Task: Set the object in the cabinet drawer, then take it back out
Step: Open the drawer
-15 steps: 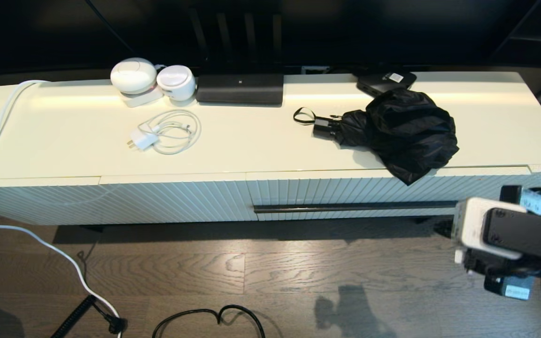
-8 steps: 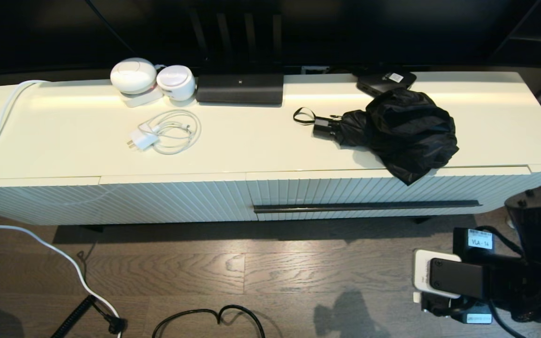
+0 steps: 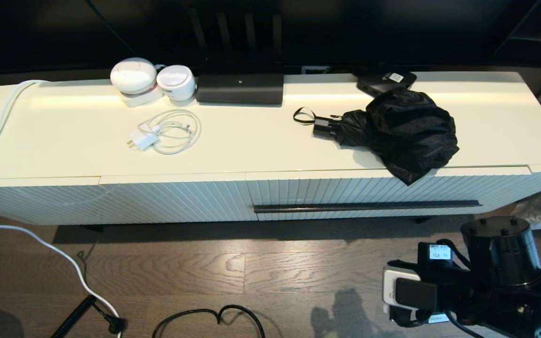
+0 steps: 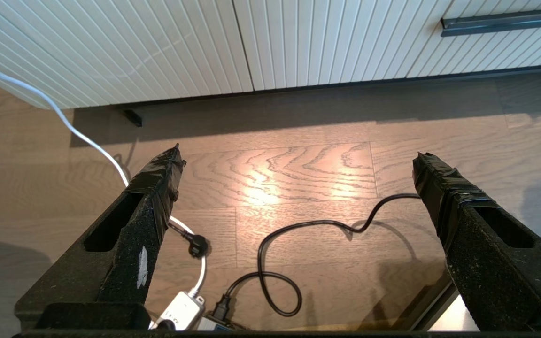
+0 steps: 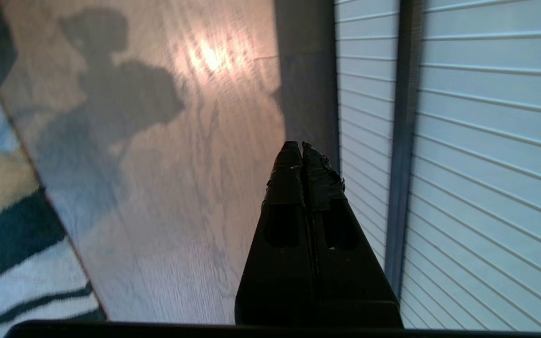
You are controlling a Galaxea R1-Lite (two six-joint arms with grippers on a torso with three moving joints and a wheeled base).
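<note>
1. Since a second ago the right arm has dropped from beside the drawer handle's right end to low over the floor, at 5 o'clock in the head view; the right gripper (image 5: 302,150) has its fingers pressed together on nothing
2. The left gripper (image 4: 297,157) hangs over the floor cables, fingers spread wide
3. The umbrella (image 3: 392,129) is unmoved on the cabinet top (image 3: 251,145), at 2 o'clock
4. Its long axis runs 9-to-3 o'clock: handle and wrist loop (image 3: 302,116) point to 9, bunched fabric lies toward 3, overhanging the closed drawer (image 3: 345,190)
</note>
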